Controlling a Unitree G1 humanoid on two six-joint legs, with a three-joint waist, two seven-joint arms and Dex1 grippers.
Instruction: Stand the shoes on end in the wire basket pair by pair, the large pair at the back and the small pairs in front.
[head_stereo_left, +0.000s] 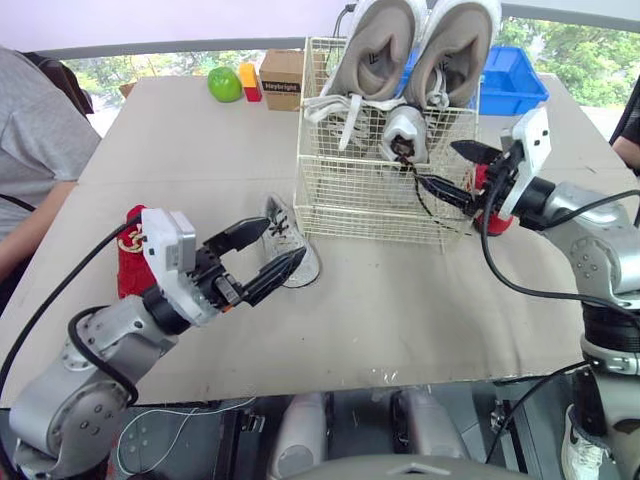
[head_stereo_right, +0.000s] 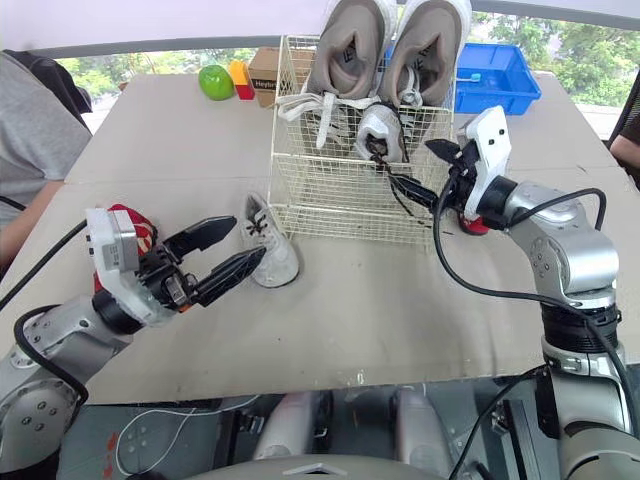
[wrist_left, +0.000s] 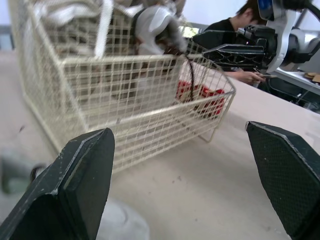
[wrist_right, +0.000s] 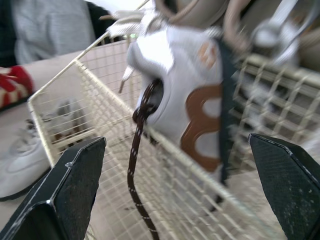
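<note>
The wire basket (head_stereo_left: 380, 190) stands mid-table. A large grey-white pair (head_stereo_left: 415, 50) stands on end along its back. In front of it, at the basket's right, a small white shoe with a brown mark (wrist_right: 185, 85) stands with a dark lace (wrist_right: 137, 165) hanging over the rim. Its fellow white shoe (head_stereo_left: 290, 245) lies on the table by the basket's left front corner. My left gripper (head_stereo_left: 284, 240) is open right beside that shoe. My right gripper (head_stereo_left: 438, 165) is open at the basket's right side, near the lace. One red shoe (head_stereo_left: 130, 265) lies far left, another (head_stereo_left: 495, 220) behind my right gripper.
A green apple (head_stereo_left: 224, 84), a yellow-red block (head_stereo_left: 250, 80) and a cardboard box (head_stereo_left: 282, 78) sit at the back left. A blue bin (head_stereo_left: 510, 80) stands behind the basket. One person (head_stereo_left: 30, 150) sits at the left, another (head_stereo_left: 628, 130) at the right edge.
</note>
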